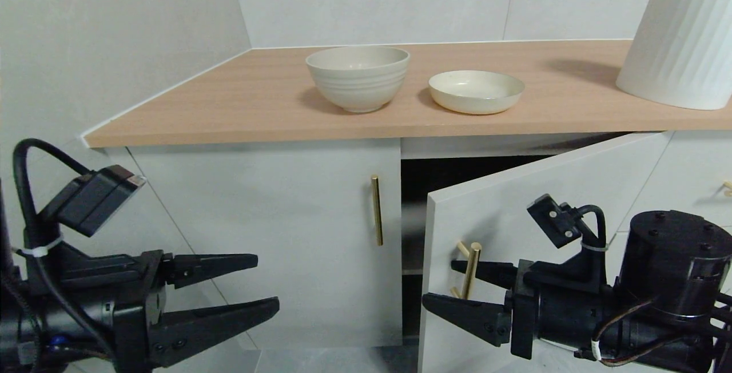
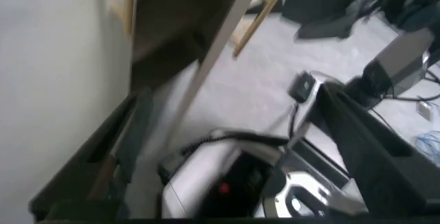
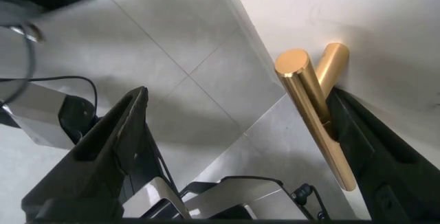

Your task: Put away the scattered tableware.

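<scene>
A cream ribbed bowl (image 1: 357,78) and a shallow cream dish (image 1: 476,91) stand side by side on the wooden countertop (image 1: 229,110). Below them the right cabinet door (image 1: 514,201) hangs partly open. My right gripper (image 1: 440,284) is open at that door's gold handle (image 1: 470,270). In the right wrist view the handle (image 3: 316,110) lies between the fingers of the right gripper (image 3: 237,97), close against one of them. My left gripper (image 1: 267,281) is open and holds nothing, low in front of the shut left door (image 1: 274,230). The left wrist view has the left gripper (image 2: 234,93) over the floor.
A tall white ribbed vessel (image 1: 680,35) stands at the counter's right end. The left door has its own gold handle (image 1: 376,210). Dark cabinet space (image 1: 414,190) opens between the doors. A tiled wall closes the left side.
</scene>
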